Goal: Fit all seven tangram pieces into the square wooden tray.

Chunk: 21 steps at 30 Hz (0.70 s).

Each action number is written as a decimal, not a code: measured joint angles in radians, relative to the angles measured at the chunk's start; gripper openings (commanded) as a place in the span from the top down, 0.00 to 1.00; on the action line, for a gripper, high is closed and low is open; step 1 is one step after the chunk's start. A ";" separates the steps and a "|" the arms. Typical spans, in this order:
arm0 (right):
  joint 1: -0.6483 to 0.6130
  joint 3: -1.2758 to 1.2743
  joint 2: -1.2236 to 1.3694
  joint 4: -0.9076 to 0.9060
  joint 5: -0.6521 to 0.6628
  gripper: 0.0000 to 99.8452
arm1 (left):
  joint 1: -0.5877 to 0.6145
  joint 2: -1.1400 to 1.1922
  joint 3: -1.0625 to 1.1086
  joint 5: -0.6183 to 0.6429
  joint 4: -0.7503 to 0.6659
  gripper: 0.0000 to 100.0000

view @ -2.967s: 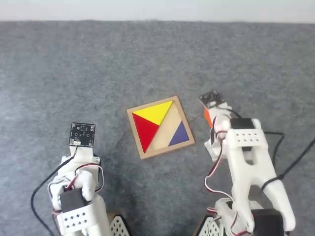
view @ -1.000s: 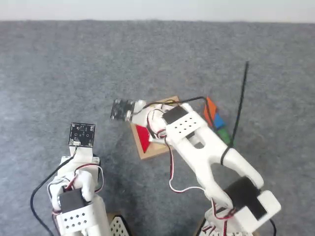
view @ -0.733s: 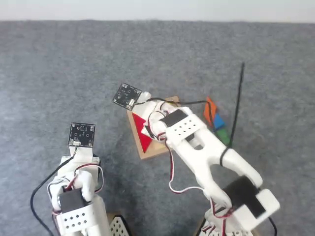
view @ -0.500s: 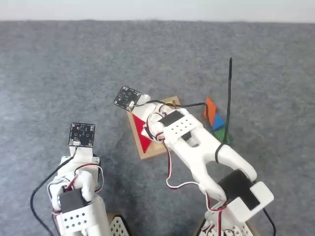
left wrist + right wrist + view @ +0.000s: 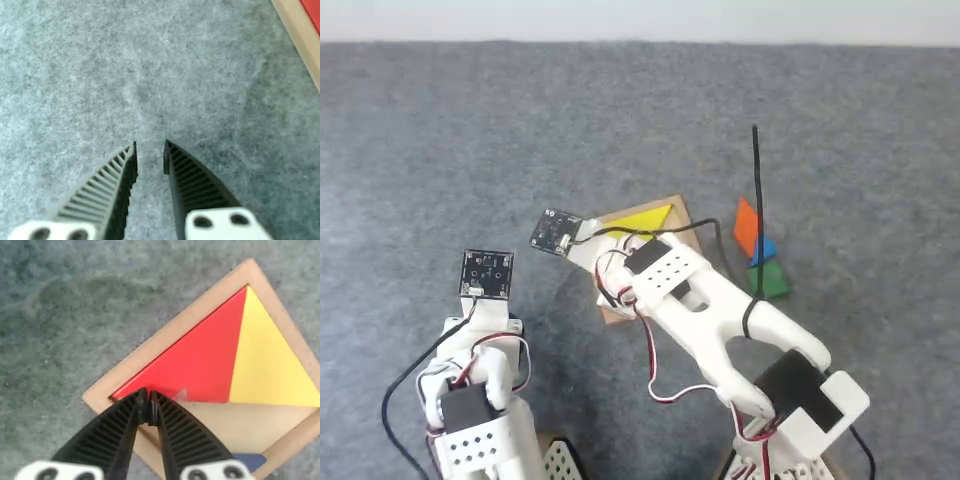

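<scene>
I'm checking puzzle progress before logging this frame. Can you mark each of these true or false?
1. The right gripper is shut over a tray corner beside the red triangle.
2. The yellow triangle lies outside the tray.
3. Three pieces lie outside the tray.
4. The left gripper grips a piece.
1. True. The right gripper is shut at a corner of the tray, next to the red triangle.
2. False. The yellow triangle sits in the tray, edge to edge with the red triangle.
3. True. The orange piece, blue piece and green piece lie on the carpet.
4. False. The left gripper is open over bare carpet and holds nothing.
</scene>
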<state>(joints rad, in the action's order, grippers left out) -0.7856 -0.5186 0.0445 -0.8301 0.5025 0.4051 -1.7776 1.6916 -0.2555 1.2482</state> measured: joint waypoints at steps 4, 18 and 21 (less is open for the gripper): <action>-0.002 0.000 -0.021 -0.077 0.038 0.99 | 0.000 0.000 0.000 0.000 0.000 0.91; 0.157 -0.064 -0.130 0.049 -0.041 0.99 | 0.000 0.000 0.000 0.000 0.000 0.91; 0.138 -0.064 -0.074 0.051 -0.040 0.99 | 0.000 0.000 0.000 0.000 0.000 0.91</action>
<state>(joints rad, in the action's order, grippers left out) -0.6475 -0.5831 -0.0292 -0.7795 0.4626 0.4051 -1.7776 1.6916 -0.2555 1.2482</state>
